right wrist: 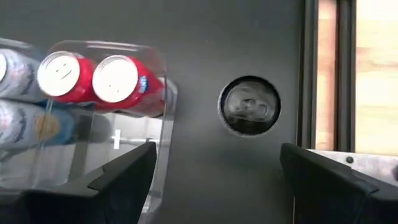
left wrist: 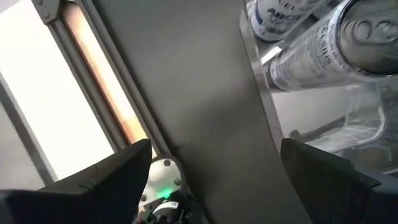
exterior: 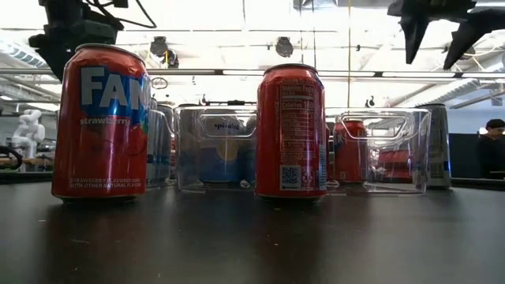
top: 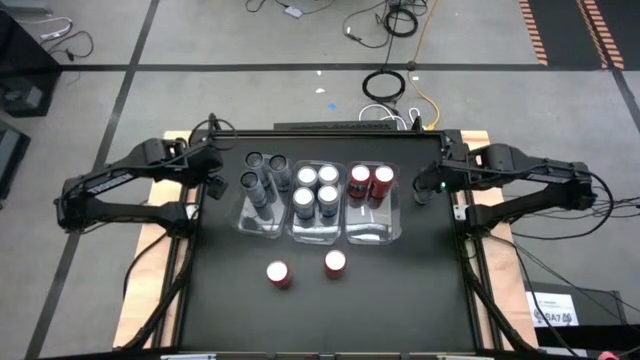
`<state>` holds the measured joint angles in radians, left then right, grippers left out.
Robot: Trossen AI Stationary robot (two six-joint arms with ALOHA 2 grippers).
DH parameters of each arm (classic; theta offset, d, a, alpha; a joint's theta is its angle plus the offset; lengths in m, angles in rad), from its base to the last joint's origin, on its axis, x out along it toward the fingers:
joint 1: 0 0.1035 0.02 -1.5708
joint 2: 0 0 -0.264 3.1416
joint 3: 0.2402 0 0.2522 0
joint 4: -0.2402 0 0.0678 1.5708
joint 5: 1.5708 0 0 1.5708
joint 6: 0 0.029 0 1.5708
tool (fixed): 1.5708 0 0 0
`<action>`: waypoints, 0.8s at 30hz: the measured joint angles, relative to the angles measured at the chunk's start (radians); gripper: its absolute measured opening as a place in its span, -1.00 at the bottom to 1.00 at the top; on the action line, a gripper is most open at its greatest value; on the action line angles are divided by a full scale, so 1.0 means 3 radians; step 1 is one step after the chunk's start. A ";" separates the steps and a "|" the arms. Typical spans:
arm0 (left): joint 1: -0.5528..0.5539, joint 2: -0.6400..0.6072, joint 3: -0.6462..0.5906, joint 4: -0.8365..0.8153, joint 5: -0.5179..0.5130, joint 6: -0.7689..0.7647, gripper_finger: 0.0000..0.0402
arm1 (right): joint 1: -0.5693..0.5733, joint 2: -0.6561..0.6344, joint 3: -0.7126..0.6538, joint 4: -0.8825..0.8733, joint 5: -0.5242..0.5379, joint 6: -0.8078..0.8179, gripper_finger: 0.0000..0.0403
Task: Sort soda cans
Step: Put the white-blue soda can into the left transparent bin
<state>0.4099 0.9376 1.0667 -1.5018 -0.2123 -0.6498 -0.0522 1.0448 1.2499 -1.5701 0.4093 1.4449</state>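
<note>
Three clear bins stand side by side mid-table. The left bin [top: 250, 222] holds dark grey cans [top: 262, 175], the middle bin [top: 318, 236] several blue-silver cans [top: 315, 188], and the right bin [top: 373, 236] two red cans [top: 370, 180]. Two more red cans [top: 278, 273] [top: 335, 263] stand upright on the table nearer the front. One dark grey can [right wrist: 250, 106] stands alone on the table right of the red bin. My right gripper [right wrist: 217, 155] hovers open above and beside it. My left gripper [left wrist: 214, 155] is open beside the grey-can bin [left wrist: 273, 118], touching nothing.
The black table top has a raised frame rail along its left edge [left wrist: 112, 106] and right edge [right wrist: 323, 74]. Free room lies in front of the bins around the two loose red cans [exterior: 101, 122] [exterior: 291, 130]. Cables lie on the floor beyond the far edge.
</note>
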 joint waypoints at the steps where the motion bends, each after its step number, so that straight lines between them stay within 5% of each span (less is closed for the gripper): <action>1: 0.0000 -0.0010 -0.0003 0.0015 0.0001 0.0000 0.82 | -0.0066 0.0001 -0.0009 0.0009 -0.0025 -0.0047 0.67; 10: 0.0000 -0.0018 -0.0003 0.0027 0.0021 -0.0168 0.82 | -0.0936 -0.0001 -0.0434 0.0174 -0.0511 -0.0725 0.67; 24: 0.0000 -0.0017 -0.0003 0.0317 0.0247 -0.0345 0.82 | -0.1664 0.0001 -0.1079 0.0948 -0.0778 -0.1702 0.67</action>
<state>0.4099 0.9325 1.0657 -1.4069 -0.1383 -0.7532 -0.5514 1.0451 0.9261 -1.2856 0.1760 0.9344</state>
